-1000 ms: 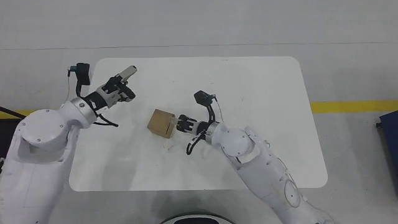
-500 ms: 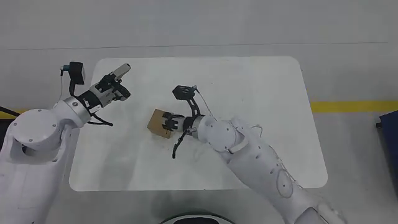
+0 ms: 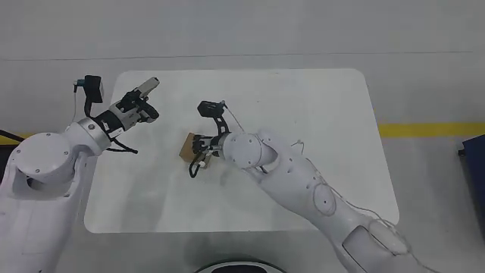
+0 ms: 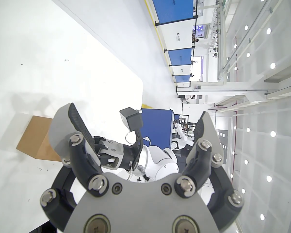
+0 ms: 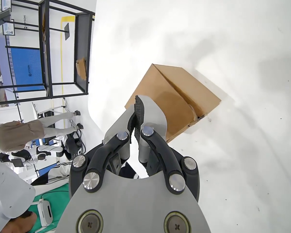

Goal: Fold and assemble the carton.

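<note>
1. Carton (image 5: 177, 90) sits on the table (image 3: 303, 106), already box-shaped; one end seam looks loose and probably needs a last press.
2. Right gripper (image 5: 137, 104), fingers together and empty, is at its side.
3. Left gripper (image 4: 138, 112), fingers apart, hangs well away.

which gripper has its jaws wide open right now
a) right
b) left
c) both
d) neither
b: the left gripper holds its jaws wide apart, away from the carton, while the right gripper has its jaws shut, pads together, close by the carton.
</note>
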Controlling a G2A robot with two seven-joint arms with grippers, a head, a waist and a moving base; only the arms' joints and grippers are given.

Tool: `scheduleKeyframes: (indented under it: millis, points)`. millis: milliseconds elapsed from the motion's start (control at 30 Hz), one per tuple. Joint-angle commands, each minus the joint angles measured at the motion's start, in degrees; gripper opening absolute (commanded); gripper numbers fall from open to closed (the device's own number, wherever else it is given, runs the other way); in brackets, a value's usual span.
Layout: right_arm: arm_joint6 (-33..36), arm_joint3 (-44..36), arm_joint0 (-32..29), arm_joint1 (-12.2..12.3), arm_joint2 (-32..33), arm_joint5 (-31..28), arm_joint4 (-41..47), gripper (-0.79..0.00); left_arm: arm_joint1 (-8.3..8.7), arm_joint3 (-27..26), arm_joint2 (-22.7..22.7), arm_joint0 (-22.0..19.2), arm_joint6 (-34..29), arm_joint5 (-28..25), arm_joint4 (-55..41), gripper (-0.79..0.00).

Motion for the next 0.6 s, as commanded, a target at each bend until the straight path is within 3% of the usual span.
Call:
scheduleKeyframes:
  millis: [0,333,567]
  points:
    - [0.3,0.7,0.4,-0.2,-0.2,0.6,-0.1,-0.785,0.00,0.0,0.0,0.0,0.0,0.0,0.0,0.000]
    - [-0.8,-2.2,-0.4,-0.4,0.2,1.3,-2.1,-0.785,0.00,0.0,0.0,0.0,0.0,0.0,0.0,0.000]
    - [1.3,1.7,1.0,-1.1,-0.5,2.1,-1.6,-0.785,0.00,0.0,0.0,0.0,0.0,0.0,0.0,0.000]
